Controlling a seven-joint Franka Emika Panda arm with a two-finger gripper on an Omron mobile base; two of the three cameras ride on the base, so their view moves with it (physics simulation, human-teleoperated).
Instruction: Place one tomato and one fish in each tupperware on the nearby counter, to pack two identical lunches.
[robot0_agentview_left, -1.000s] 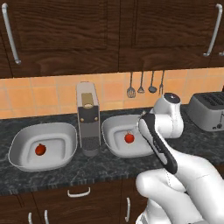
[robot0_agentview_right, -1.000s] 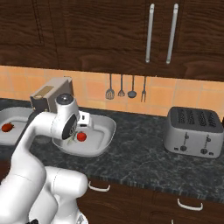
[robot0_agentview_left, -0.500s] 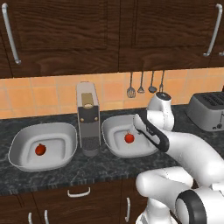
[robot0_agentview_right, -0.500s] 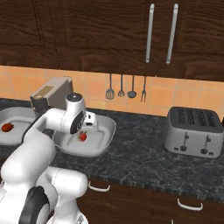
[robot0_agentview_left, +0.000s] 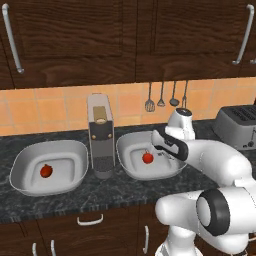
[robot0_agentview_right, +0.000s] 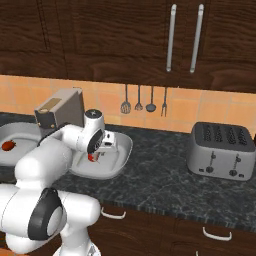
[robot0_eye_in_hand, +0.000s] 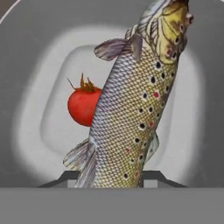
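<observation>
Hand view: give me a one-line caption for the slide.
Gripper holding a spotted silvery-brown fish above a pale grey shallow tub that already holds a small red tomato.

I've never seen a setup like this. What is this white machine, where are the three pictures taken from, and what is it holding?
It is a white robot arm in a computer-rendered kitchen. Two pictures come from cameras behind the arm, one to its left, one to its right. The third looks along its tool, which is shut on a speckled fish above the right tub. On the black counter sit two pale tubs, the right one and the left tub, each holding a red tomato, with a coffee machine between them and a toaster farther right.
</observation>
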